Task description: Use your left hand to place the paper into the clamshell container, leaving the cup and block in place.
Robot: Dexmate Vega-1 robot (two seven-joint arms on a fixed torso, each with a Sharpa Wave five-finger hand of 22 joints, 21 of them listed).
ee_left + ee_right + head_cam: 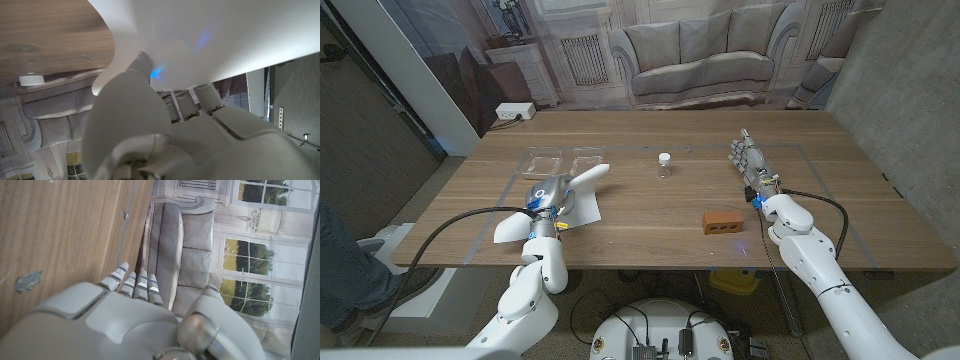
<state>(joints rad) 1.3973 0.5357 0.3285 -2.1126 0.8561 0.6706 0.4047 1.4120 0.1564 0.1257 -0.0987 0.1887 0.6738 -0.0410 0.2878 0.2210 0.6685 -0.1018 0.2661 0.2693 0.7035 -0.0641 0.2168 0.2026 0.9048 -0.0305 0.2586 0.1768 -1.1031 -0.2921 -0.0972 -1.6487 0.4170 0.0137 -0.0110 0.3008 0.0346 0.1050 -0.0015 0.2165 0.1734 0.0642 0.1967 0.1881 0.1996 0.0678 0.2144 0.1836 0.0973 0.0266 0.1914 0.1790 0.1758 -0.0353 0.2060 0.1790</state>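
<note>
My left hand (548,200) grips a white sheet of paper (582,181) lifted off the table, one end curling toward the clear clamshell container (565,160) just behind it. In the left wrist view the paper (210,35) bends over the fingers of my left hand (150,130), with the small clear cup (27,70) beyond. The cup (664,164), capped in white, stands mid-table. An orange-brown block (720,221) lies nearer the front edge. My right hand (750,160) stands at the right, fingers straight and apart, holding nothing; its palm (125,310) faces the wrist camera.
The wooden table (650,240) carries faint taped outlines. A backdrop printed with a sofa (695,60) hangs behind the far edge. A person's leg (345,260) is at the left edge.
</note>
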